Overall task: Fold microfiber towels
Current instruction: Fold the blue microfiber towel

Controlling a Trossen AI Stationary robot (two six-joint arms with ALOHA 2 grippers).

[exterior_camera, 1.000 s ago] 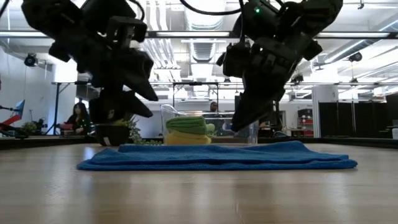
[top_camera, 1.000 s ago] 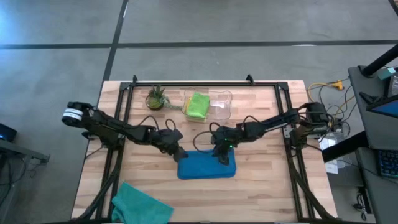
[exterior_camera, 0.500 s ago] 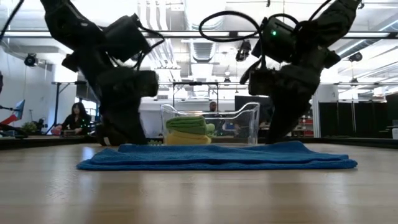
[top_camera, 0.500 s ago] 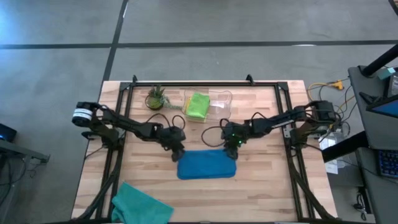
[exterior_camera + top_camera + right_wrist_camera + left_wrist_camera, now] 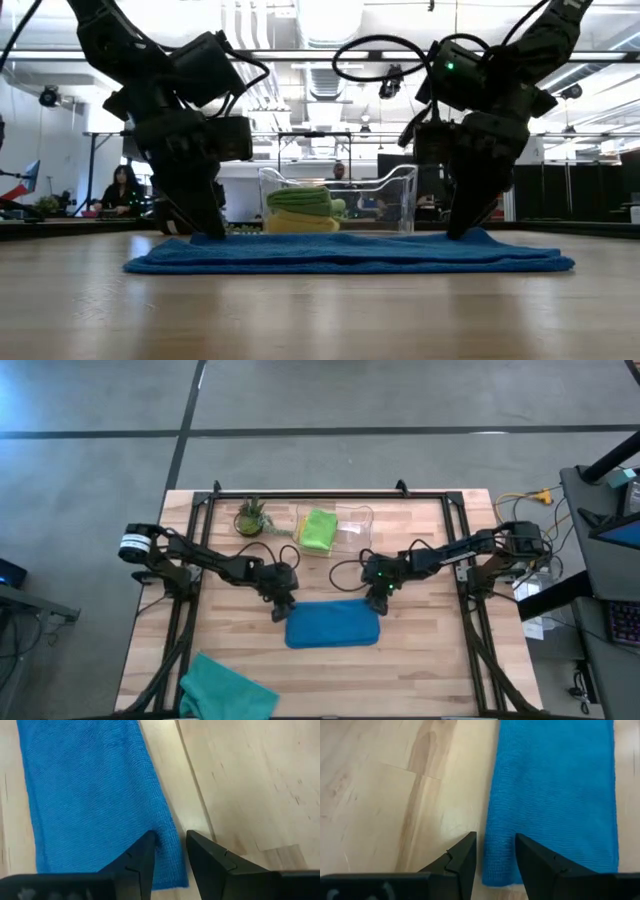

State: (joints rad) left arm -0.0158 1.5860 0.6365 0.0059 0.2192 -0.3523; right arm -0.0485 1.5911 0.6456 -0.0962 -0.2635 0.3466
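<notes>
We see the blue towel (image 5: 333, 627) lying flat and folded near the middle of the worktop (image 5: 430, 660), a little toward its front edge. The left gripper (image 5: 280, 609) stands at the towel's far left corner, its fingers (image 5: 462, 862) apart with the towel's edge between them. The right gripper (image 5: 378, 598) stands at the far right corner, its fingers (image 5: 142, 860) likewise apart and straddling the towel's edge. The teal towel (image 5: 225, 688) lies crumpled at the front left corner. Near the back edge, the clear bin (image 5: 352, 530) holds the lime green towel (image 5: 318, 530) on the yellow towel (image 5: 298, 224), with the potted plant (image 5: 251, 518) just beside it.
</notes>
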